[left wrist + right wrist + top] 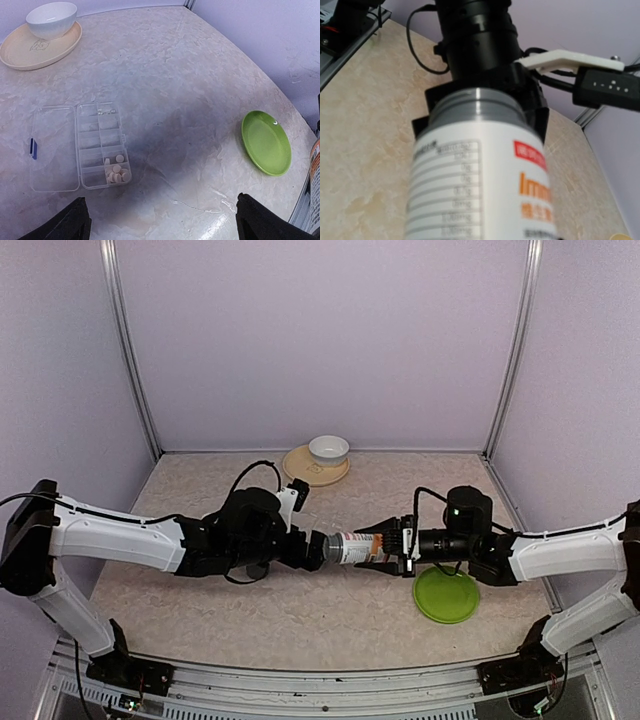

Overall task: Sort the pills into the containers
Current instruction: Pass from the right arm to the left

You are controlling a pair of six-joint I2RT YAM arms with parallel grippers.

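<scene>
A white pill bottle (352,547) with a grey cap (477,107) and an orange-printed label hangs level over the table's middle. My right gripper (385,545) is shut on its body. My left gripper (312,548) sits at the cap end, and its black parts show on either side of the cap in the right wrist view; I cannot tell whether they touch. In the left wrist view the left gripper (160,200) is wide open over bare table. The clear pill box (92,142) lies with its lid open. Several whitish pills (117,172) lie in its near compartments. The top view hides the box.
A green plate (445,595) (266,142) lies under the right arm at the front right. A white bowl (328,448) (51,19) stands on a tan plate (300,468) at the back. Lilac walls close three sides.
</scene>
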